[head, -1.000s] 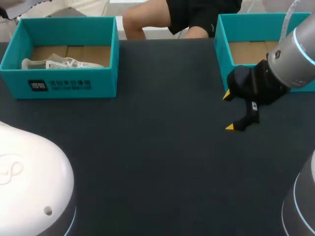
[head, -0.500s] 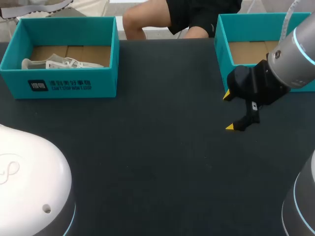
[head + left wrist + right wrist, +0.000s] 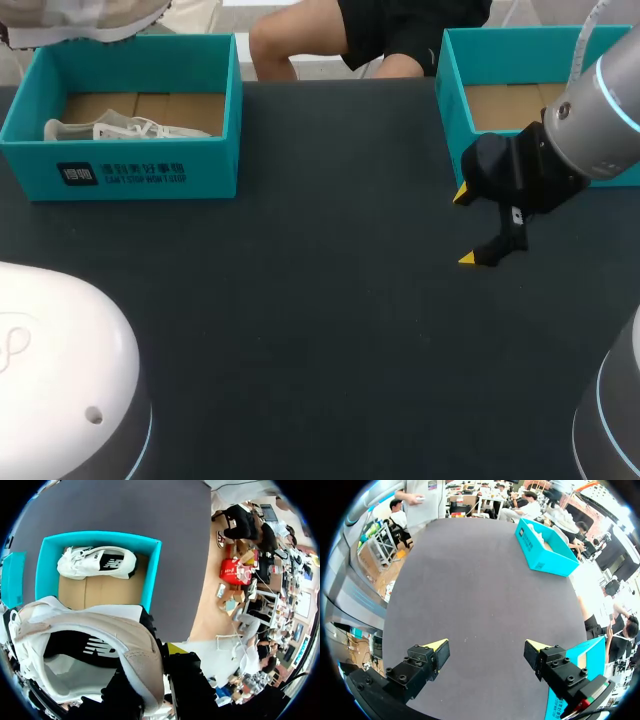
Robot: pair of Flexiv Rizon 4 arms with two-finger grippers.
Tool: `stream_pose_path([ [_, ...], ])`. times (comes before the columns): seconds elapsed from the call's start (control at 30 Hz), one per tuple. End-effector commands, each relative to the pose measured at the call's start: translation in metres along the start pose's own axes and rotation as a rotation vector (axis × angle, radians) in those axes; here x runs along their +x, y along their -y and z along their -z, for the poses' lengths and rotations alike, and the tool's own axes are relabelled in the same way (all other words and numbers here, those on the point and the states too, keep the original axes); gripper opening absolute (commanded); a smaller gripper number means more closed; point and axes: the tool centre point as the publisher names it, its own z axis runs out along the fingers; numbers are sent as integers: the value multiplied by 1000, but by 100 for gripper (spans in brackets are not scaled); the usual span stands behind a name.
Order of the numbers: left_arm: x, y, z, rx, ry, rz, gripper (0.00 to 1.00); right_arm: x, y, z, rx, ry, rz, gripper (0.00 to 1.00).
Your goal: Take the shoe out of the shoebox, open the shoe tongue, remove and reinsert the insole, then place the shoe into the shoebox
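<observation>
High above the left teal shoebox (image 3: pixel 97 537), my left gripper (image 3: pixel 152 667) is shut on a white shoe with pale pink trim (image 3: pixel 95 640); one yellow tip shows beside the shoe's heel, the other is hidden. That shoe (image 3: pixel 85 18) shows at the far left edge of the head view, over the box (image 3: pixel 130 165). A second white shoe (image 3: pixel 120 129) (image 3: pixel 97 562) lies inside this box. My right gripper (image 3: pixel 465 226) (image 3: pixel 486 647) hangs open over the dark table, in front of the right teal box (image 3: pixel 455 100), with nothing between its fingers.
The right teal box (image 3: pixel 572 682) shows only a cardboard floor. The left shoebox (image 3: pixel 545 550) lies far to the left of the right gripper. My left arm's white housing (image 3: pixel 60 370) fills the near left corner. Dark tabletop (image 3: pixel 320 320) spreads between the boxes.
The held shoe has come further into the head view at the far left, drifting right. The left arm's white housing has sunk a little. The right arm has stayed put.
</observation>
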Motion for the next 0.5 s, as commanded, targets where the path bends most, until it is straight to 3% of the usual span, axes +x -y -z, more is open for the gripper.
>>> stream_pose_path([
  [0.03, -10, 7, -4, -21, 4, -42, 0, 0, 0, -1, 1, 1, 0, 100],
  [0.23, -36, 17, -22, -54, -7, -170, 0, 0, 0, -1, 1, 1, 0, 100],
  [0.5, -44, 24, -42, -40, 17, -189, 0, 0, 0, -1, 1, 1, 0, 100],
])
